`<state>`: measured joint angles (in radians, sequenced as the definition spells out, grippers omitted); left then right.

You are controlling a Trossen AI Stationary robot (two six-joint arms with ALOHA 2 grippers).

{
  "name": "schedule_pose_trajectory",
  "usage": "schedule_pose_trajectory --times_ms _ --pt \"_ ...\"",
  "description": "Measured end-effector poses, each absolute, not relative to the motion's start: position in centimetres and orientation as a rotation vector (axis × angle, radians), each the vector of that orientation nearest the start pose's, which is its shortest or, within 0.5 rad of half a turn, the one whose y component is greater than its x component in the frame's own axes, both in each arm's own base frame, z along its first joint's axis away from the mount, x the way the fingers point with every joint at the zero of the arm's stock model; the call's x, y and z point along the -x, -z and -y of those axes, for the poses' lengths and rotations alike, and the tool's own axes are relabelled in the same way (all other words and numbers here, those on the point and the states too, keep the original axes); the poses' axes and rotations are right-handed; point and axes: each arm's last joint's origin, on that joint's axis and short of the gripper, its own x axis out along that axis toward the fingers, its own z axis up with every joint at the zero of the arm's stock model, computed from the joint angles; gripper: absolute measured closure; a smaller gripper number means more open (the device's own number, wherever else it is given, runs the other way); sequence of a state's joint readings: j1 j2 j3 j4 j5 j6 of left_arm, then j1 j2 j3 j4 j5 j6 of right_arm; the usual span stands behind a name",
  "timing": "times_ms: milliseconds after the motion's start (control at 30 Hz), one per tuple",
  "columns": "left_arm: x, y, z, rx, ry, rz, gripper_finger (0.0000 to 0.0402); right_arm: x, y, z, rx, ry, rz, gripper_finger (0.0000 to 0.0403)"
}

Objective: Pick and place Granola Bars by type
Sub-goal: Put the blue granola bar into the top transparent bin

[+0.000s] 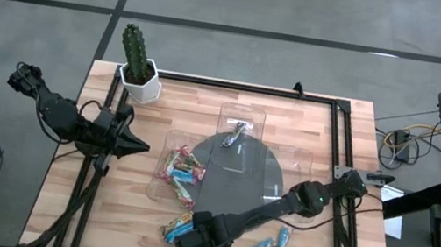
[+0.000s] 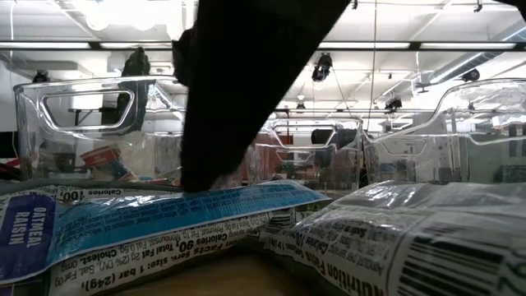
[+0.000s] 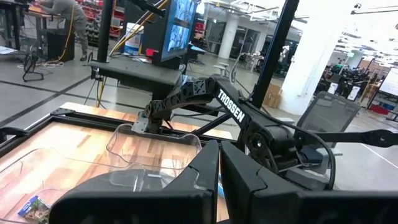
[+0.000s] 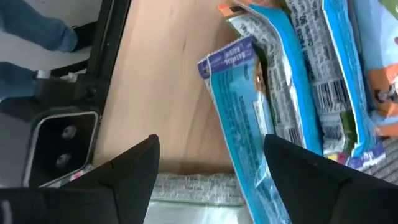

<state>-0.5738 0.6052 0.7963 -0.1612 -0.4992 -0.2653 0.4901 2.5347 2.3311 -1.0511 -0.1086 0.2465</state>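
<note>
Blue bars (image 4: 261,118) under splayed right gripper (image 4: 211,168) — partly cut off; left gripper (image 3: 219,180) clenched, empty.

The dark, jointed right arm reached diagonally from its mount at the right side of the table toward the near edge, left of centre. Its black two-finger right gripper (image 1: 188,235) pointed down and leftward close to the table surface, with the two dark fingers (image 4: 134,165) spread wide apart and nothing held between them. The dark left arm waited at the left side of the table, stretched level and pointing rightward, its black left gripper (image 1: 139,147) with both fingers pressed together.
</note>
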Motion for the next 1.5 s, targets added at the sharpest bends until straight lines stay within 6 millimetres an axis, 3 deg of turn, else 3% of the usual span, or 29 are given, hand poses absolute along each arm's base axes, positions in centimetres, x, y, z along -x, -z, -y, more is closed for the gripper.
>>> schedule_pose_trajectory --times_ms 433,667,1133,1333,1500 --pt "-11.3 -36.2 5.6 0.281 0.078 0.016 0.0402 -45.6 -14.4 -23.6 0.021 -0.326 -1.349 0.0127" --pt "-11.3 -36.2 5.6 0.281 0.077 0.016 0.0402 -45.6 -14.3 -23.6 0.02 -0.326 -1.349 0.0135" --pt "-11.3 -36.2 5.6 0.281 0.078 0.016 0.0402 -45.7 -14.3 -23.4 0.02 -0.314 -1.348 0.0278" --pt "-11.3 -36.2 5.6 0.281 0.078 0.017 0.0402 -45.6 -14.7 -23.5 0.012 -0.325 -1.348 0.0312" --pt "-11.3 -36.2 5.6 0.283 0.078 0.019 0.0402 -45.9 -16.3 -23.6 0.007 -0.332 -1.324 0.0328"
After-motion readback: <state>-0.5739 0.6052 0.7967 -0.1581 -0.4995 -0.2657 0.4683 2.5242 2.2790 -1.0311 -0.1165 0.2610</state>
